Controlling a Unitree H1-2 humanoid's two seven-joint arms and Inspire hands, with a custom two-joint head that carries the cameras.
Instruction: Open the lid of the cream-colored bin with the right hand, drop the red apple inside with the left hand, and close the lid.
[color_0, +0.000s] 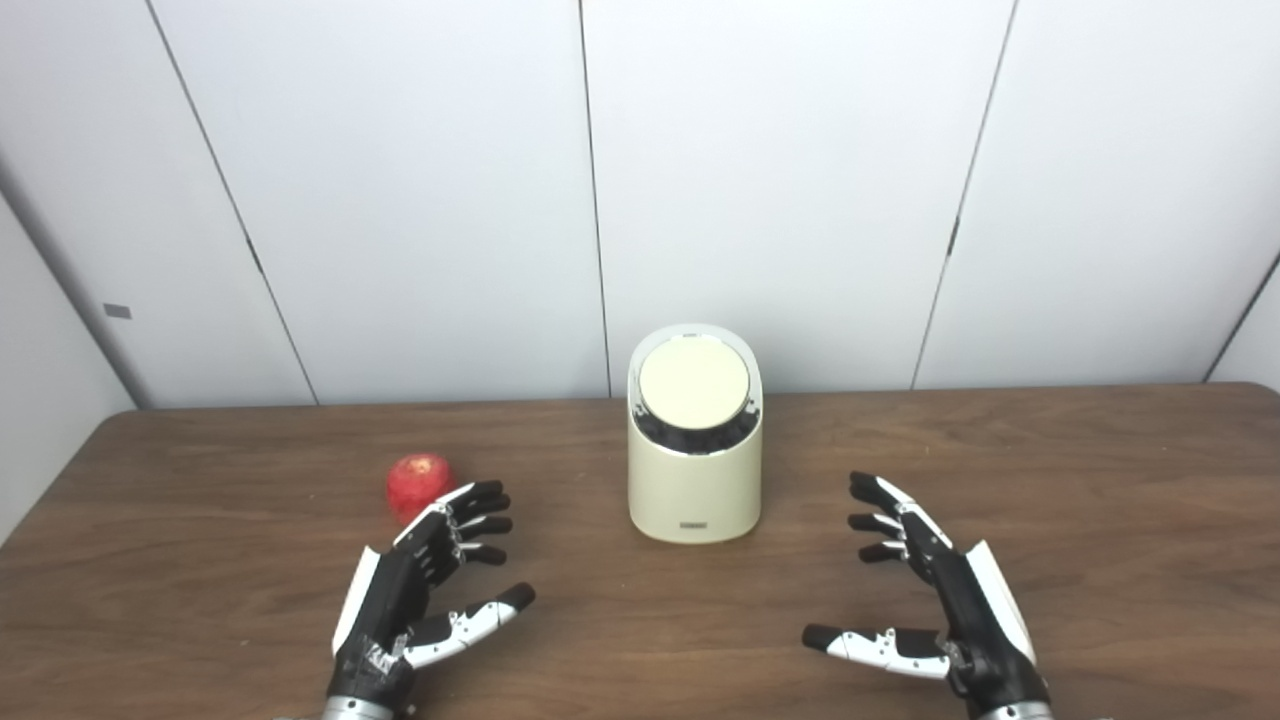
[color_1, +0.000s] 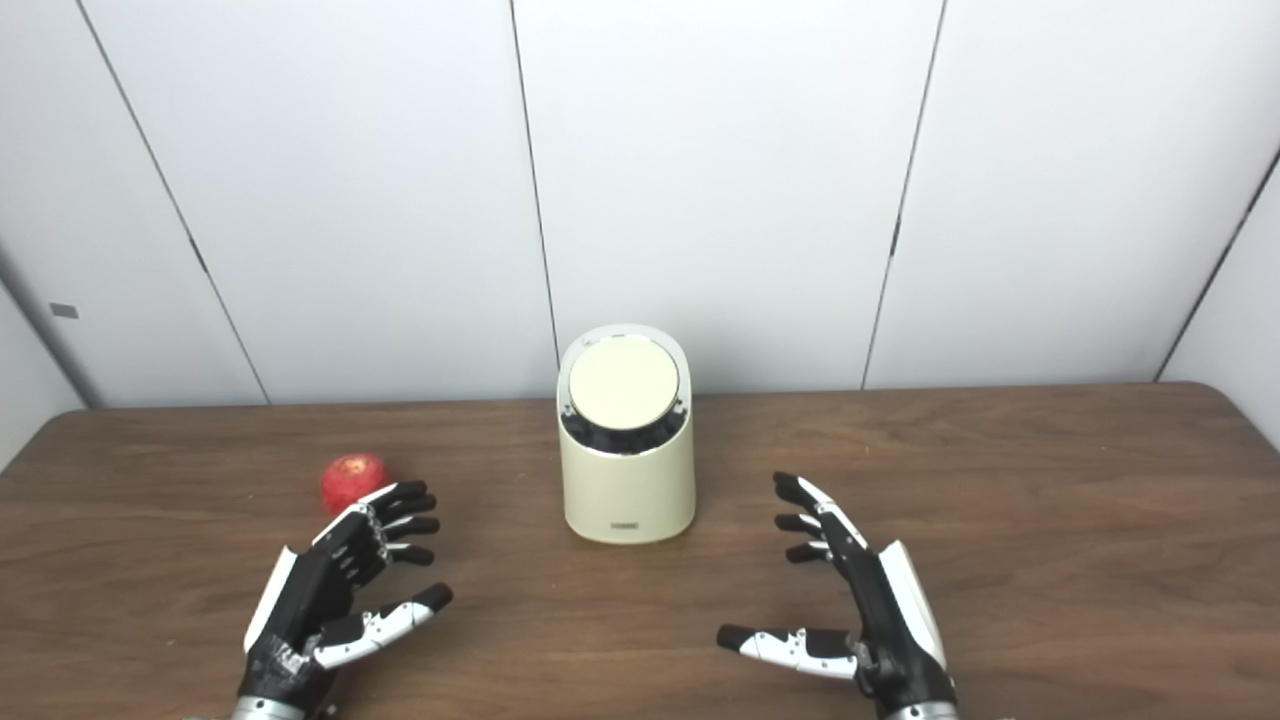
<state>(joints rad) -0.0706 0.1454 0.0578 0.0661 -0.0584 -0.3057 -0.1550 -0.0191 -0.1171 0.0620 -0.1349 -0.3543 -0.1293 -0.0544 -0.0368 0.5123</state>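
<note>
The cream-coloured cylindrical plastic bin (color_0: 694, 455) stands lid-closed on the brown wooden bench (color_0: 1100, 480). The left hand (color_0: 415, 590) and right hand (color_0: 940, 600) hover empty, fingers (color_0: 880, 495) apart. The round red apple (color_0: 418, 482) lies beside the left hand.

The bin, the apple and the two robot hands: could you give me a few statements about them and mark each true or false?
1. The lid of the cream-colored bin is closed. True.
2. The left robot hand holds the red apple. False: the apple lies on the table just beyond its fingertips, and the hand is open.
3. The right robot hand is open and empty. True.
4. The apple lies to the right of the bin. False: it lies to the bin's left.
</note>
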